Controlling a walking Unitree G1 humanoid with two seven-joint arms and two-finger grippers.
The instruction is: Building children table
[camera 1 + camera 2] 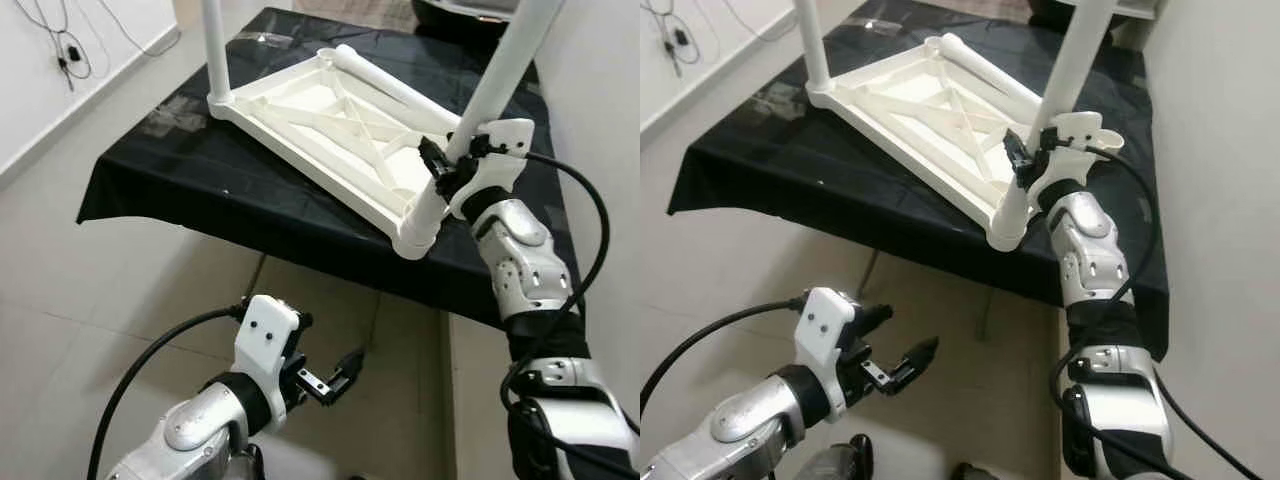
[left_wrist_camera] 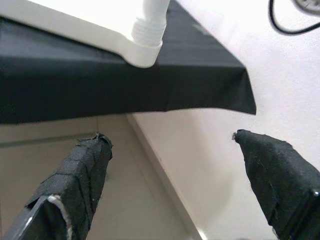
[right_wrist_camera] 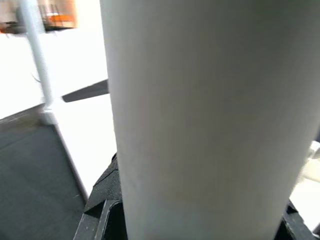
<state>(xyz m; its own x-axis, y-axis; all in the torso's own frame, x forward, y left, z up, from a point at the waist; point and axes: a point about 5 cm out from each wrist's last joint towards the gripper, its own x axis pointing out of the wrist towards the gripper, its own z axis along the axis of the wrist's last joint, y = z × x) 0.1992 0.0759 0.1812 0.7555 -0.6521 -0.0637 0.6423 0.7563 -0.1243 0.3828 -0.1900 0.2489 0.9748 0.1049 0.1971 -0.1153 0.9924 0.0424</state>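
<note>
Tabletop (image 1: 330, 130), white plastic and turned underside up, lay on a black cloth (image 1: 200, 180) spread over a low surface, its ribbed frame and crossed braces facing upward. A white leg (image 1: 212, 45) stood upright in the far left corner socket, and another loose white leg (image 1: 395, 85) lay flat along the far edge of the frame. At the near right corner, a third leg (image 1: 490, 90) rose at a slant out of its socket (image 1: 418, 238), which hung right at the edge of the cloth.

My right gripper (image 1: 445, 165) was pinching that slanted leg just above the socket, my black fingers pressed on either side of the white tube. Through my right wrist camera the tube (image 3: 200, 115) loomed very close, with a finger (image 3: 107, 195) showing dark beside it.

My left gripper (image 1: 330, 380) hung low over the pale tiled floor (image 1: 90, 290), in front of the cloth's drooping edge and well apart from the tabletop. Its fingers (image 2: 75, 175) were spread wide with nothing between them, and past them I saw the corner socket (image 2: 145, 42) above the hanging cloth. Cables (image 1: 60, 45) dangled on the white wall at the far left.
</note>
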